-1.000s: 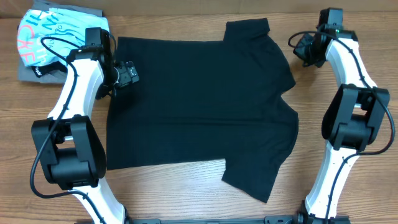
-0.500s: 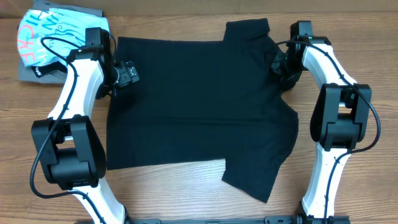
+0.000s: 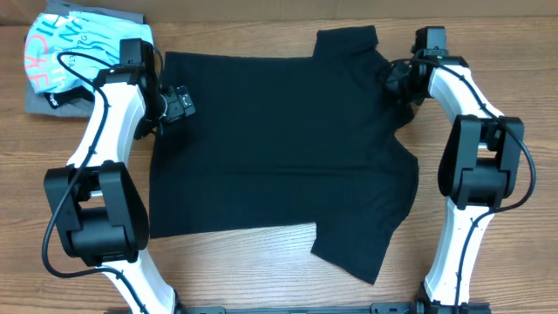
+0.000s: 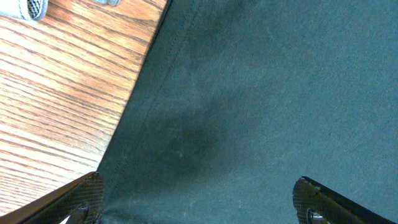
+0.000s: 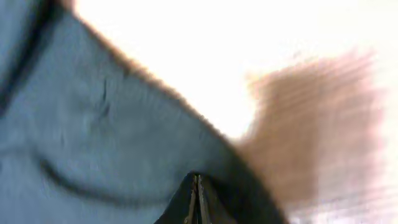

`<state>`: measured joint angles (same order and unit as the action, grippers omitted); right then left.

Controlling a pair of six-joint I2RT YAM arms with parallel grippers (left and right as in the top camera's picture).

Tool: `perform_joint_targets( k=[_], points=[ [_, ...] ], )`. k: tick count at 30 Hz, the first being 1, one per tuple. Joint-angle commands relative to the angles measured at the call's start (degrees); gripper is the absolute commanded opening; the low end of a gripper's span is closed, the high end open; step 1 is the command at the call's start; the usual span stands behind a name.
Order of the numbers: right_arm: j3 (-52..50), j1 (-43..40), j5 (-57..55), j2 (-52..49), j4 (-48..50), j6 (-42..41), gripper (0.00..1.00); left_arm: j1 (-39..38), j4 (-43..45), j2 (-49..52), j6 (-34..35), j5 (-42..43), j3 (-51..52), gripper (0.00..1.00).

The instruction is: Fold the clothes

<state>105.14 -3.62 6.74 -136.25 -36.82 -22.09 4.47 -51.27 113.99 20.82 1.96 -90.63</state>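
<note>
Both stretched forward over the T-shirt: left pincer spread wide, right pincer closed.

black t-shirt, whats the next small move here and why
Probably pull the black T-shirt to the right with the right pincer. The shirt lies spread flat, unfolded; the left pincer hangs open right over its edge by the wooden table, while the right pincer is shut at the far side.

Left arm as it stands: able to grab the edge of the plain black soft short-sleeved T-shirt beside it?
Probably yes. The left gripper sits open directly over the black T-shirt at its edge on the wooden table, with nothing lying between them.
</note>
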Motion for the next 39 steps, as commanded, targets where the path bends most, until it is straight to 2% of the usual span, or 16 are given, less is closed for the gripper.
perform_joint_targets(
  k=[1,7,17,20,22,23,28,30,32,34,36,39],
  points=[
    [-2.2,-2.6,-4.5,-8.5,1.0,-0.2,0.04,0.0,0.6,-0.9,-0.9,0.6,-0.5,1.0],
    [-2.0,-4.5,-4.8,-9.9,4.3,-0.2,0.04,0.0,1.2,-0.9,-0.9,0.6,-0.5,1.0],
    [5.4,-10.5,-4.8,-9.9,2.8,-0.2,0.04,0.0,1.2,-0.9,-0.9,0.6,-0.5,1.0],
    [9.3,-12.2,-4.7,-9.9,-1.3,0.8,0.05,0.0,1.2,-0.9,-0.9,0.7,-0.5,1.0],
    [13.4,-12.9,-4.2,-9.9,-6.1,3.0,0.17,0.0,1.2,-0.9,-0.9,0.7,-0.5,1.0],
    [15.9,-13.1,-4.2,-9.9,-9.0,3.5,0.19,0.0,1.1,-0.9,-0.9,0.7,-0.5,1.0],
    [30.6,-13.3,-4.1,-9.2,-22.7,4.1,0.24,0.0,0.9,-0.9,-0.9,0.7,-0.5,1.0],
    [37.0,-13.3,-4.1,-8.6,-28.1,4.1,0.32,0.0,0.5,-0.9,-0.9,0.7,-0.5,1.0],
    [43.3,-13.3,-4.2,-7.6,-34.6,4.1,0.46,0.0,0.1,-0.9,-0.9,0.7,-0.5,1.0],
    [49.6,-13.3,-4.2,-6.3,-42.4,3.2,0.67,0.0,-0.2,-0.9,-0.9,0.7,-0.5,1.0],
    [54.1,-13.5,-4.3,-5.3,-48.0,2.8,0.76,0.0,-0.5,-0.9,-0.9,0.7,-0.5,1.0],
    [59.5,-13.8,-4.3,-4.0,-56.3,2.4,1.0,0.0,-0.6,-0.9,-0.9,0.7,-0.5,1.0]
  ],
)
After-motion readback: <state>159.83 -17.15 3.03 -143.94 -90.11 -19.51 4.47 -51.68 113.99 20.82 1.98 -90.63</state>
